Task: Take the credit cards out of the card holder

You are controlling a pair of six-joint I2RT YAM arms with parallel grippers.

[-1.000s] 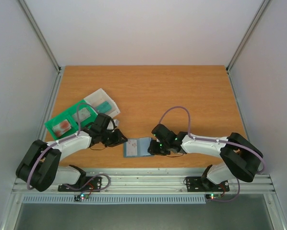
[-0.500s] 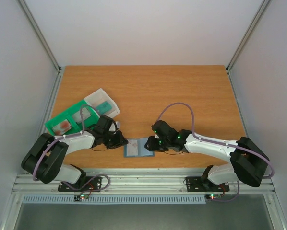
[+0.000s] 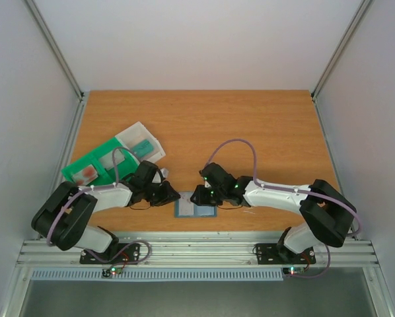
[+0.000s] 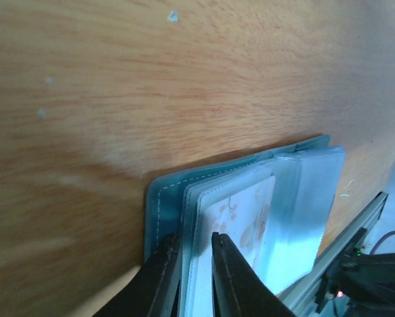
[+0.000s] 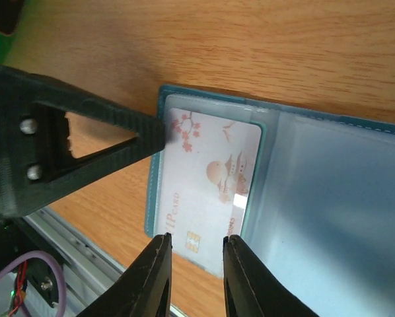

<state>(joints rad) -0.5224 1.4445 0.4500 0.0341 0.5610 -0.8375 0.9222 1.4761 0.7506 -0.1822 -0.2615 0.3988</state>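
Card holder [image 3: 195, 209] lies open at the near edge of the table [image 3: 263, 125], about midway along it. Left end effector [image 4: 195, 247] is clamped on the holder's outer leaf. The white credit card [image 5: 211, 175] sits pocketed, its long axis pointing at the right end effector [image 5: 197, 244]. That end effector is narrowly parted at the card's end and appears to hold nothing.

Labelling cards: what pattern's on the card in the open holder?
White rectangular plastic card: reddish blossoms, round emblem; right wrist view.
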